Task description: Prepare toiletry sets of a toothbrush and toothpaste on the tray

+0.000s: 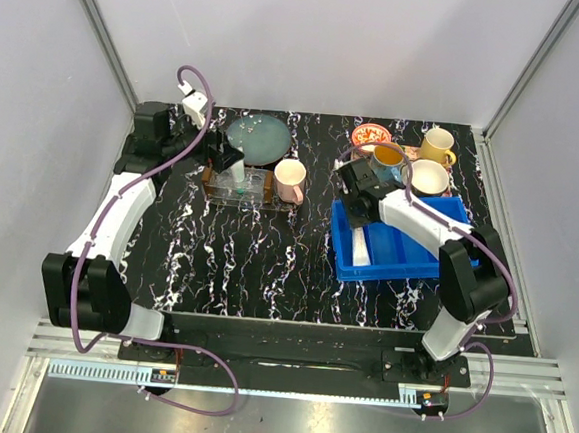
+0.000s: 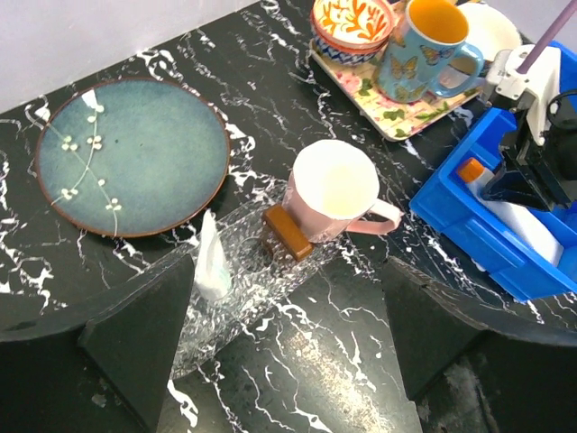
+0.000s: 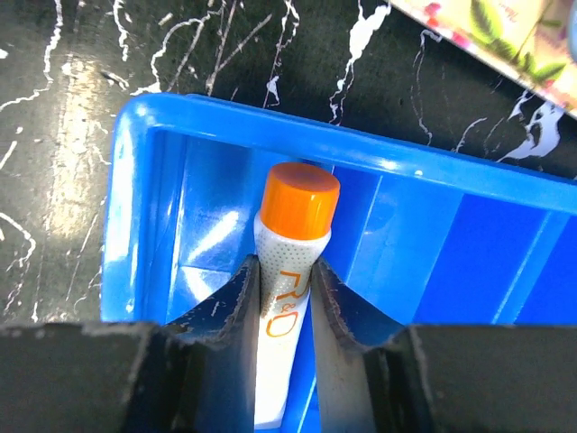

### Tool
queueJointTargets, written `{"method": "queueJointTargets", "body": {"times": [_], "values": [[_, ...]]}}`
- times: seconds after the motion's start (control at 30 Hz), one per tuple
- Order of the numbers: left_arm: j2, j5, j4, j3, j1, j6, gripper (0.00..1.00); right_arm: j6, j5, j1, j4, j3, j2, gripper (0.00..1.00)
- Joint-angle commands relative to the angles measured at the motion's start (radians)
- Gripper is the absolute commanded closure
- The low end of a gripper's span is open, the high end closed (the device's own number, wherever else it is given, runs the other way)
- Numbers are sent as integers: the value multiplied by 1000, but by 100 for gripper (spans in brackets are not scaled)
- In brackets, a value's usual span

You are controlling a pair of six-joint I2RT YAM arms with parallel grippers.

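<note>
The clear tray (image 2: 257,293) with its brown-ended rack (image 2: 288,233) lies next to a pink mug (image 2: 332,189). A white toothpaste tube with teal markings (image 2: 210,263) stands in the tray. My left gripper (image 2: 287,298) is open and empty well above the tray; in the top view it (image 1: 232,160) hangs over the tray (image 1: 256,196). My right gripper (image 3: 286,266) is down in the blue bin (image 3: 433,225), shut on the white toothpaste tube with the orange cap (image 3: 300,200). No toothbrush is in view.
A teal plate (image 2: 131,153) lies behind the clear tray. A patterned square tray (image 2: 410,115) at the back right holds a butterfly mug (image 2: 424,50) and an orange bowl (image 2: 353,23). A yellow mug and a cream bowl (image 1: 435,146) stand beyond the bin (image 1: 416,262).
</note>
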Motion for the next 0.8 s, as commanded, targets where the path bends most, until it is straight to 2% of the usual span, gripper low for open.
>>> {"method": "queueJointTargets", "body": {"times": [0.0, 0.23, 0.4, 0.53, 0.6, 0.77], "values": [[13, 104, 34, 75, -9, 1, 11, -71, -13, 8, -37, 93, -118, 98], [11, 226, 59, 110, -41, -24, 11, -131, -22, 5, -97, 234, -200, 100], [22, 302, 79, 153, -82, -100, 12, -140, -81, -2, -127, 381, -232, 100], [37, 335, 92, 187, -159, -151, 12, -134, -212, -12, -129, 496, -243, 100], [56, 345, 150, 187, -187, -229, 12, -111, -295, -21, -140, 550, -226, 100], [111, 409, 307, 202, -271, -411, 11, -22, -637, -77, -141, 700, -197, 100]]}}
